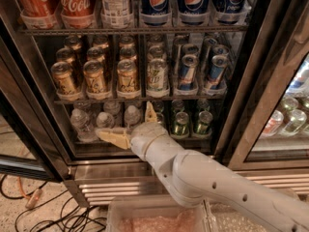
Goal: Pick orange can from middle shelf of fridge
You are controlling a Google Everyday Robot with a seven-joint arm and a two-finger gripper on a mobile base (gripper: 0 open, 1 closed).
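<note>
Several orange cans stand in rows on the left part of the middle shelf (111,100); the front ones are at the left (63,79), centre (95,78) and right (127,76). A pale green-white can (157,76) and blue-and-silver cans (188,71) stand to their right. My gripper (124,119) is open, in front of the shelf below, just under the orange cans. One finger (110,136) points left and the other (150,113) points up towards the middle shelf's edge. It holds nothing. The fridge (270,81) has a dark frame and a ribbed steel base.
Cola cans (75,4) and Pepsi cans (193,1) fill the top rack. Clear water bottles (82,122) and green cans (181,123) stand on the lower shelf behind my gripper. The open door (19,144) is at the left. Cables (34,211) lie on the floor. A neighbouring cooler (289,120) is at the right.
</note>
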